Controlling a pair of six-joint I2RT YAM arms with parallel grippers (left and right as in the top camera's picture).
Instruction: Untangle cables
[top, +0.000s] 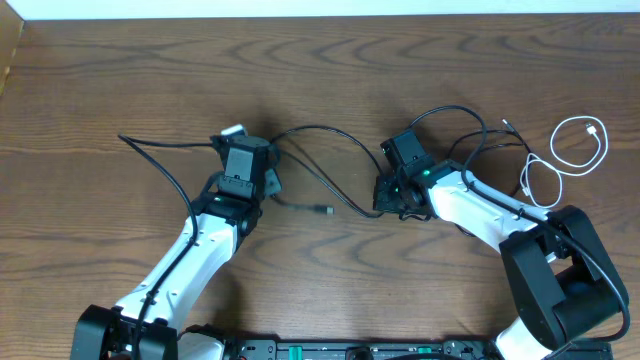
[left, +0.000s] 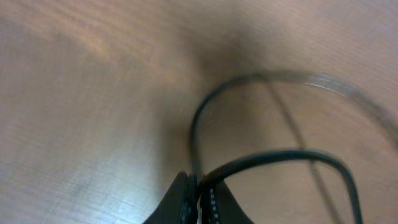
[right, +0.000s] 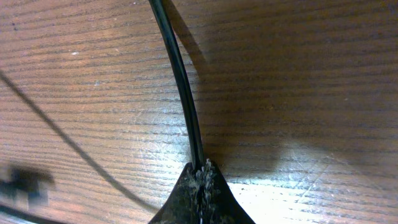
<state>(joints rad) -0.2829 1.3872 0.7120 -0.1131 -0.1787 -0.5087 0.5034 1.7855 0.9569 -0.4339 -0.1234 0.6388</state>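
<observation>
A long black cable (top: 322, 129) arcs across the table between my two grippers. My left gripper (top: 248, 143) is shut on one stretch of it; in the left wrist view the black cable (left: 273, 155) leaves the closed fingertips (left: 198, 190) and loops away. My right gripper (top: 386, 197) is shut on the same tangle's other end, and the cable (right: 180, 81) runs straight up from its closed tips (right: 203, 169). A loose plug end (top: 325, 210) lies between the arms. More black loops (top: 462, 112) and a short white cable (top: 582, 145) lie at the right.
Another thin black strand (top: 160, 150) trails off to the left of my left gripper. The right arm's thick body (top: 555, 275) fills the lower right corner. The table's far edge (top: 320, 20) runs along the top.
</observation>
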